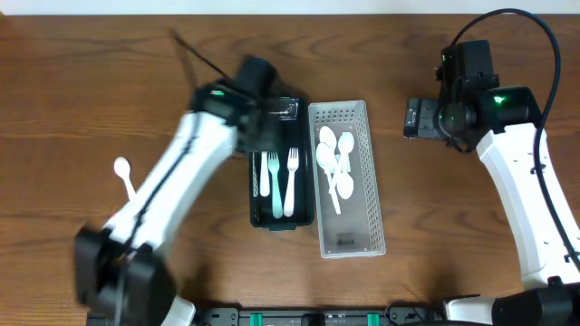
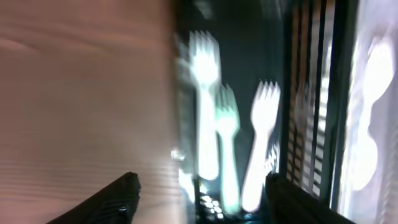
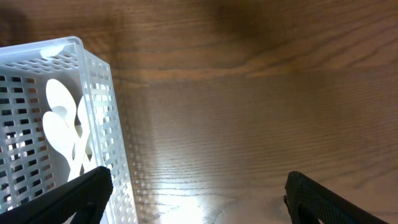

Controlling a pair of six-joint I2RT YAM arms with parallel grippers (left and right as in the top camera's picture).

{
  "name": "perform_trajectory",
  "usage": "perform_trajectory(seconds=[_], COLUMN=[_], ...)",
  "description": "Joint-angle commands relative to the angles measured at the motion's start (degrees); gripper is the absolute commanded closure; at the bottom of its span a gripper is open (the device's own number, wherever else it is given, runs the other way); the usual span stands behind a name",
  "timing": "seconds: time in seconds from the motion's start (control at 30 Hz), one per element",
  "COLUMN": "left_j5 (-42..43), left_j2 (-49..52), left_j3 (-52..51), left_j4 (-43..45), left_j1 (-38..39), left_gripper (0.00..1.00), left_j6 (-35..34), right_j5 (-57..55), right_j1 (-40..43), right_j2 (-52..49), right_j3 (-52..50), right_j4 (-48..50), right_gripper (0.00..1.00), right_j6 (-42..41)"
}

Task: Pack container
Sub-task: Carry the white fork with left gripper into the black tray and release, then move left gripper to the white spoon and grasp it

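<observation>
A black basket (image 1: 257,215) in the middle of the table holds three plastic forks (image 1: 276,181). A white basket (image 1: 374,204) beside it on the right holds several white spoons (image 1: 335,163). One white spoon (image 1: 123,174) lies loose on the table at the left. My left gripper (image 1: 265,119) hovers over the black basket's far end; it is open and empty, with the blurred forks (image 2: 224,143) between its fingers (image 2: 199,199). My right gripper (image 1: 419,118) is open and empty over bare wood (image 3: 199,193), right of the white basket (image 3: 99,106).
The table's wood surface stretches on both sides of the baskets. The left arm's white link (image 1: 172,190) crosses above the table between the loose spoon and the black basket. The table's front edge runs below the baskets, past a band of bare wood.
</observation>
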State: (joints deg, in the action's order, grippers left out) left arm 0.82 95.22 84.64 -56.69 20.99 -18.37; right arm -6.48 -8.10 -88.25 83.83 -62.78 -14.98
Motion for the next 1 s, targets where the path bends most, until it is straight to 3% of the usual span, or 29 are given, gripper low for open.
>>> perform_trajectory(seconds=[0.0,0.23,0.4,0.63,0.97], left_j5=[-3.72,-3.74,-3.67,-3.23,-2.75], left_j2=[-7.19,-7.72,-1.75,10.84,19.54], left_j3=[1.95,0.44,-2.64,-3.13,-3.13], left_j4=[-1.16,-2.38,-0.04,4.02,7.19], left_j1=[-9.57,-32.35,-41.86,-45.66,-45.68], left_gripper=[0.27,0.13,0.12,0.11,0.09], left_j6=[0.35,1.22,1.25,4.44,5.97], right_j5=[-0.85,-0.83,-0.83,-0.83,-0.83], right_j1=[0.33,0.31,0.33,0.31,0.31], right_j2=[-0.15,-0.15,-0.15,-0.15,-0.15], right_j3=[-0.17,-0.17,-0.17,-0.17,-0.17], right_j4=[-0.04,-1.2,-2.32,-2.89,-4.13], right_gripper=[0.08,0.08,0.08,0.08,0.08], right_j6=[0.5,0.5,0.5,0.5,0.5])
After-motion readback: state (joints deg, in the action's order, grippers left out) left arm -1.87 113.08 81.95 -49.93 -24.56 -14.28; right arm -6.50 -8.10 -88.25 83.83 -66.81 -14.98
